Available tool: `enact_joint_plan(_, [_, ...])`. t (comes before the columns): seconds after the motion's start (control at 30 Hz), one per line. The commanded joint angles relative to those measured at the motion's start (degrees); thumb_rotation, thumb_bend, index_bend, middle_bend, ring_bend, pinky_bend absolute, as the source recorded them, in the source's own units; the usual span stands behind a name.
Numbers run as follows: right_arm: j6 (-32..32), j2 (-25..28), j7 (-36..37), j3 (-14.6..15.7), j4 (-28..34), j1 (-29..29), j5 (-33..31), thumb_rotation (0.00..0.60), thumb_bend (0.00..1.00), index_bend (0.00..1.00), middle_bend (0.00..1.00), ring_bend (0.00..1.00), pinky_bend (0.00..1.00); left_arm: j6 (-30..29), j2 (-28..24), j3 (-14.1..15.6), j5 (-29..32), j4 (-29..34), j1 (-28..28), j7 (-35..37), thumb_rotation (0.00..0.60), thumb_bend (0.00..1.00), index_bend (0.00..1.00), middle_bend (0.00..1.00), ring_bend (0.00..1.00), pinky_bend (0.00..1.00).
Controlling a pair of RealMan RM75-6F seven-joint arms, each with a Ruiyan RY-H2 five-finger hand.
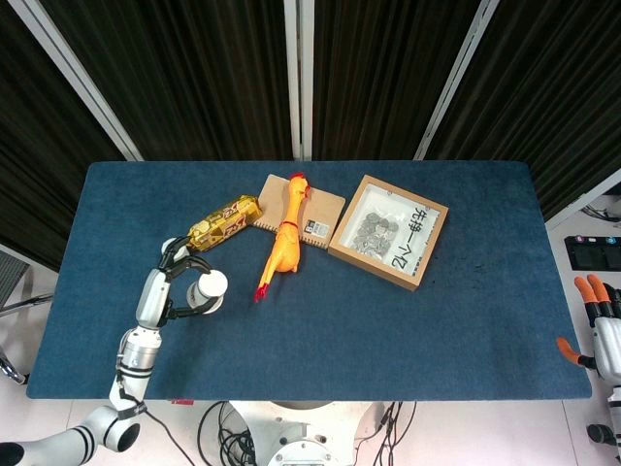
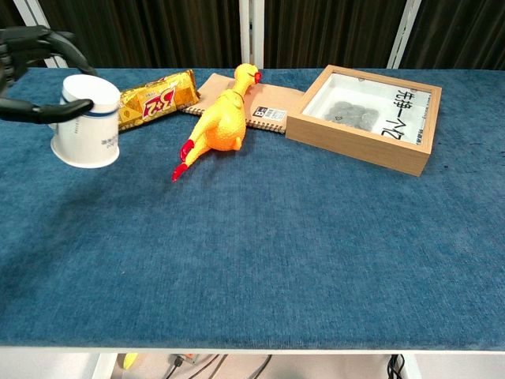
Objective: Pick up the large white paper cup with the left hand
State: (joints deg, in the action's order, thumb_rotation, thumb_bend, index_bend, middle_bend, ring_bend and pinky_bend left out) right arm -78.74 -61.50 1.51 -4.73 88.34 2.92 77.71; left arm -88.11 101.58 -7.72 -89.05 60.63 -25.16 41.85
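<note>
Left hand (image 2: 31, 75) is gripping the large white paper cup (image 2: 87, 121), holding it above the blue bench (image 2: 316, 237) near the snack bar (image 2: 154, 96). Right hand (image 1: 599, 330) is hanging beside the bench's edge; its grip state is unclear.

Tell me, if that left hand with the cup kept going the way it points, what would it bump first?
Probably the gold snack pack, lying just beyond the left hand and its white paper cup. Depth is hard to judge.

I count one paper cup (image 2: 87, 122), one rubber chicken (image 1: 284, 241), one snack bar (image 1: 223, 222). One notebook (image 1: 325, 212), one wooden tray (image 1: 388, 230) of coins (image 1: 374, 231); coins too small to count.
</note>
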Motion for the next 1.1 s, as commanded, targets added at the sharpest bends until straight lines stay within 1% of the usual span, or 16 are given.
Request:
enact_joint_plan(0.03, [0.1,-0.1,-0.2,0.1,0.1,0.1,0.0,0.6,0.18,0.0,0.0,0.0,0.0,-1.0,2.4,-0.7,1.4,-3.9,1.4,2.9,0.6,0.24,0.46,0.49,0.08,0.0])
enact_joint_plan(0.27, [0.2,0.1,-0.6,0.0,0.5,0.2,0.0,0.6,0.18,0.0,0.0,0.0,0.0,0.1,4.5,-0.4,2.5,-8.9,2.2,5.7,0.6,0.24,0.47,0.49,0.08,0.0])
enact_joint_plan(0.67, [0.6,0.1,-0.4,0.1,0.2,0.4,-0.3,0.6,0.18,0.0,0.0,0.0,0.0,1.2,7.4,0.5,2.7,-14.7,3.1,8.8,0.6,0.24,0.47,0.49,0.08,0.0])
enact_joint_plan(1.0, [0.8,-0.1,-0.3,0.1,0.0,0.4,-0.4,0.6,0.18,0.0,0.0,0.0,0.0,1.5,7.7,0.8,2.3,-16.6,3.2,10.5,0.6,0.24,0.46,0.49,0.08,0.0])
enact_joint_plan(1.1, [0.6,-0.1,-0.3,0.1,-0.1,0.4,-0.3,0.6,0.18,0.0,0.0,0.0,0.0,1.6,7.8,0.9,2.2,-16.9,3.2,10.5,0.6,0.24,0.44,0.44,0.08,0.0])
